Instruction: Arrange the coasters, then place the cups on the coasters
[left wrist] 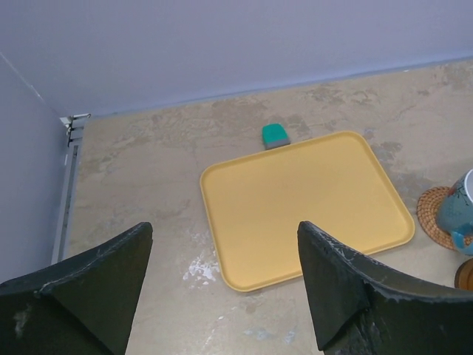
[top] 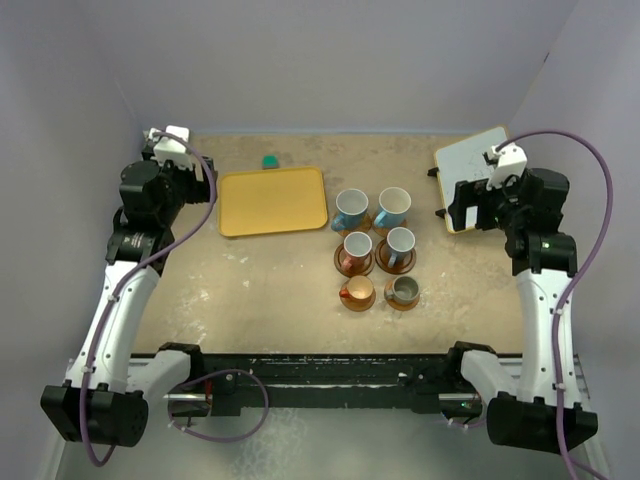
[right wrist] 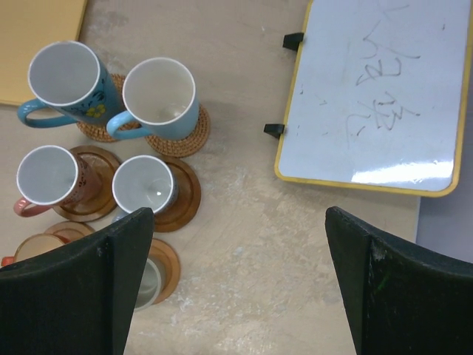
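Observation:
Six cups stand in two columns at mid-table, each on its own coaster. At the back are two light blue cups (top: 350,208) (top: 393,207). A reddish-pink one and a light blue one stand in the middle on dark coasters (right wrist: 185,196). An orange cup (top: 357,291) and a grey cup (top: 404,291) stand in front. My left gripper (top: 205,182) (left wrist: 224,229) hangs open and empty by the tray's back left corner. My right gripper (top: 460,205) (right wrist: 238,214) is open and empty over bare table, right of the cups. One blue cup (left wrist: 458,211) on a woven coaster (left wrist: 432,214) shows at the left wrist view's right edge.
A yellow tray (top: 273,200) (left wrist: 307,200) lies left of the cups with nothing on it. A small green object (top: 270,161) (left wrist: 275,134) sits just behind it. A yellow-framed whiteboard (top: 470,160) (right wrist: 369,89) lies at the back right. Walls enclose the table on three sides.

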Controlling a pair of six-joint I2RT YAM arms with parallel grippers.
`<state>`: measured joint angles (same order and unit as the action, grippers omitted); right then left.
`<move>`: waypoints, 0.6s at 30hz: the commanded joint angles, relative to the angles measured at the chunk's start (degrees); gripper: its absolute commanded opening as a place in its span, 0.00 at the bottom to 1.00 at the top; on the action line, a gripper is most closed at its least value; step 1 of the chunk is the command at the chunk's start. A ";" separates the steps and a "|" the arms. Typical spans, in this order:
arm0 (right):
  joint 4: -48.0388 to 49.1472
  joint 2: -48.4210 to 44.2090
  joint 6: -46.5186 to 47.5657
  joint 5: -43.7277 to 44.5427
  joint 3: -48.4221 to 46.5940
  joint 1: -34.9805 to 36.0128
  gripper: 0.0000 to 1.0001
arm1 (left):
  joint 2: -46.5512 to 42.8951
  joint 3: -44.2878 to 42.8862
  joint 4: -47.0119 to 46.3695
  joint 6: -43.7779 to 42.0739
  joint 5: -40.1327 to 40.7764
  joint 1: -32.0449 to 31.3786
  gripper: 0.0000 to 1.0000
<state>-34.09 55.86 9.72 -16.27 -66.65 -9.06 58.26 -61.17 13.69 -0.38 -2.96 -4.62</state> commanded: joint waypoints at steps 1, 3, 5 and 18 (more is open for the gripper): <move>-2.46 -0.48 1.58 -1.43 -5.81 -0.08 1.00 | -1.42 2.01 -3.60 -3.38 0.33 0.23 0.77; -2.18 -0.14 1.62 -1.56 -6.50 -0.08 1.00 | -2.58 3.28 -4.96 -3.35 -0.25 0.23 0.77; -1.40 0.54 1.08 -2.38 -6.88 -0.08 1.00 | -3.88 4.53 -6.43 -2.73 -0.90 0.23 0.78; 7.18 -1.29 -4.01 -0.43 -0.07 0.86 1.00 | -10.58 8.37 -8.61 -0.11 -0.85 0.31 0.80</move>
<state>-31.77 57.28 7.38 -17.96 -69.58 -8.69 50.02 -54.37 8.40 -1.10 -4.05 -4.62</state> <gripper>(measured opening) 0.998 0.792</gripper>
